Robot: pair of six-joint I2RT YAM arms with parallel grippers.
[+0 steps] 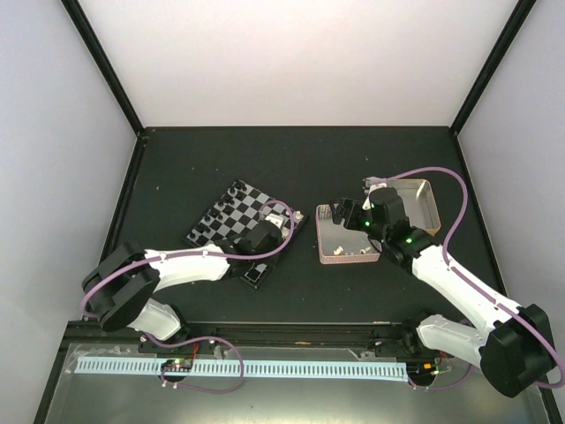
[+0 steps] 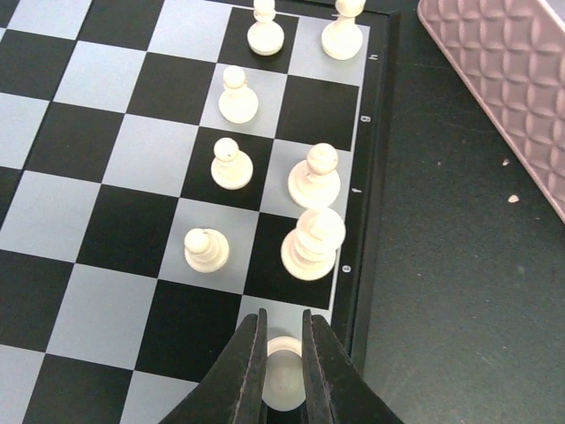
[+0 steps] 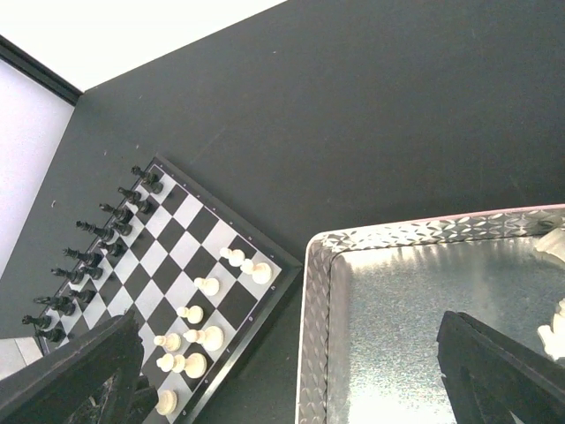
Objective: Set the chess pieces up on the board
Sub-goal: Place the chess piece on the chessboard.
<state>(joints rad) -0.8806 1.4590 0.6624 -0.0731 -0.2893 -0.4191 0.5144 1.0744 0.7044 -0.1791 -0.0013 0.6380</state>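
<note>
White side part set; the left gripper holds one more piece at the board's edge.

The left gripper [image 2: 283, 331] is closed tight on a white piece [image 2: 284, 389] over the near-right edge row of the board [image 2: 106, 177], which lies left of centre on the table [image 1: 291, 159]. Beside it, white pieces [image 2: 234, 163] stand in two partly filled rows. The black pieces [image 3: 97, 234] line the far-left side and look complete. The right gripper [image 3: 291, 353] hangs with jaws wide apart, holding nothing, over the tin [image 3: 305, 336] just right of the board, where a few loose pieces [image 3: 554, 331] wait. The white rows need filling.
</note>
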